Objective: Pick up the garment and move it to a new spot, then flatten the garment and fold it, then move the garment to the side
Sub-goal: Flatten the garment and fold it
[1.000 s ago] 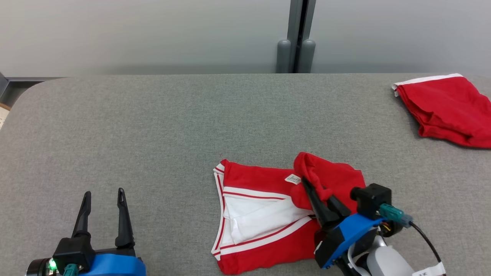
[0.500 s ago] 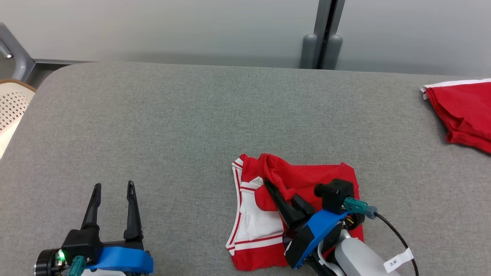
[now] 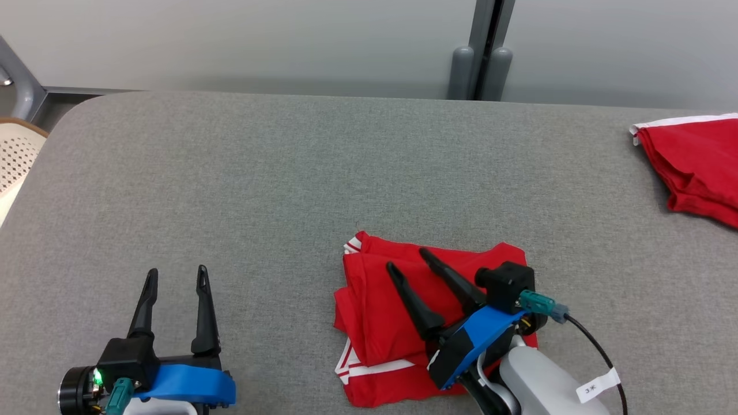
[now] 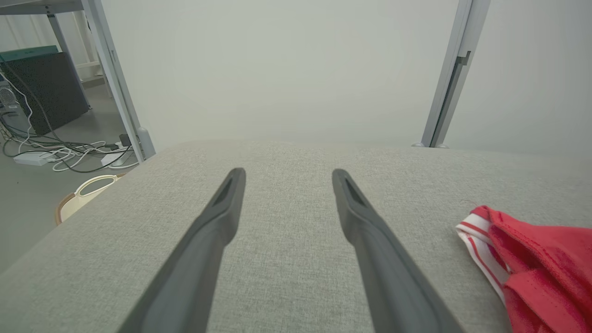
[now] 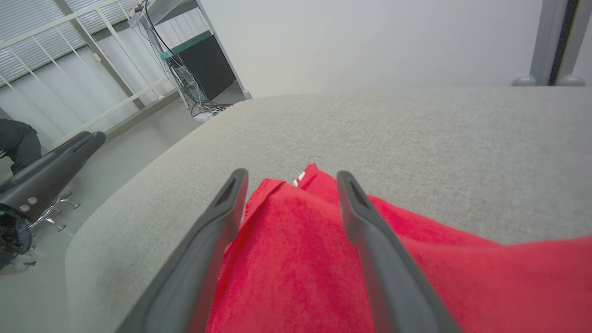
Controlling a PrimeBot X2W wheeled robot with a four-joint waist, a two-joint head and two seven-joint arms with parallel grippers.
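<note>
Hovers right gripper (image 3: 408, 259), fingers apart and empty, over folded red garment (image 3: 369, 323) near centre; holds left gripper (image 3: 176, 270) apart above grey counter (image 3: 277, 173), near left.

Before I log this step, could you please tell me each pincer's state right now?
Left pincer: open, empty.
Right pincer: open over the red garment, holding nothing.

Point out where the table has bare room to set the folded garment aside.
Widest bare patch: the left half of the table, between its far edge, the left gripper and the folded garment. A narrower strip lies between it and the second red garment at the right edge. Crowded: near middle, where the open right gripper is over the folded garment.
</note>
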